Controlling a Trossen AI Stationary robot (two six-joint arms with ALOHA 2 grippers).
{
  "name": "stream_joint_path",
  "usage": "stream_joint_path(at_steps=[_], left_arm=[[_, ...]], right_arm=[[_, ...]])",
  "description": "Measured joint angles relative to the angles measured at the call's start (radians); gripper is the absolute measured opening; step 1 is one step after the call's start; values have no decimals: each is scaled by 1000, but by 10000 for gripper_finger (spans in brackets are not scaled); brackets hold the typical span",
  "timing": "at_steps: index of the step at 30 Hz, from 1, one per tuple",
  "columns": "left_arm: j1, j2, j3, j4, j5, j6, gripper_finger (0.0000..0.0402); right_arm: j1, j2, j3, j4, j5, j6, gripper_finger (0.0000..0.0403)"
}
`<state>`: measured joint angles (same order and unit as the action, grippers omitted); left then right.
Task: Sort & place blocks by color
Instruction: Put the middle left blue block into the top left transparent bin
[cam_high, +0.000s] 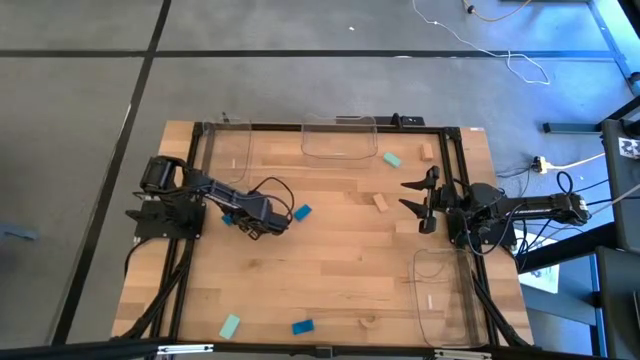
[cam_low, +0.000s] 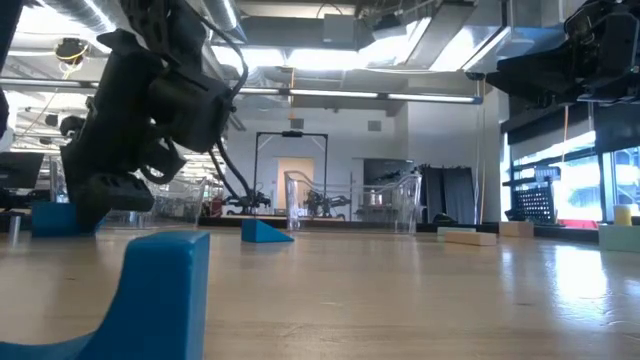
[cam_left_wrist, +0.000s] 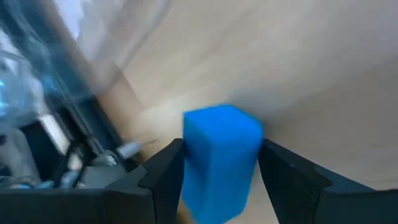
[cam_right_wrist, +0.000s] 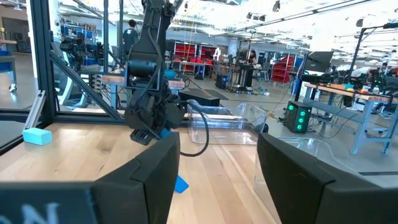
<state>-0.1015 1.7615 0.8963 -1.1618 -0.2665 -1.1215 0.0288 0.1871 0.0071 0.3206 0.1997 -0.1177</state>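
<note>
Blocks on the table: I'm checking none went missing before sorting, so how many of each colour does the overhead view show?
Blue blocks: 3, one of them held in the left gripper
Mint green blocks: 2
Tan blocks: 2
Total: 7

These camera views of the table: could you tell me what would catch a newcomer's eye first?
The left gripper, left of the table's centre, holds a bright blue rectangular block between its fingers. The right gripper waits open at the right side. Another bright blue block looms at the table's front edge.
</note>
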Motion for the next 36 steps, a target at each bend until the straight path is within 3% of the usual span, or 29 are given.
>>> stream_joint_path(at_steps=[14, 19, 32, 36], left_arm=[[-1, -1, -10, 29, -8, -19, 195], [-1, -1, -10, 62, -7, 54, 191], [-1, -3, -31, 107, 42, 86, 130], [0, -1, -7, 97, 47, 112, 128]], right_arm=[[0, 0, 0, 2, 0, 4, 217], [0, 0, 0, 2, 0, 4, 217], [0, 0, 0, 2, 0, 4, 217], [0, 0, 0, 2, 0, 2, 217]])
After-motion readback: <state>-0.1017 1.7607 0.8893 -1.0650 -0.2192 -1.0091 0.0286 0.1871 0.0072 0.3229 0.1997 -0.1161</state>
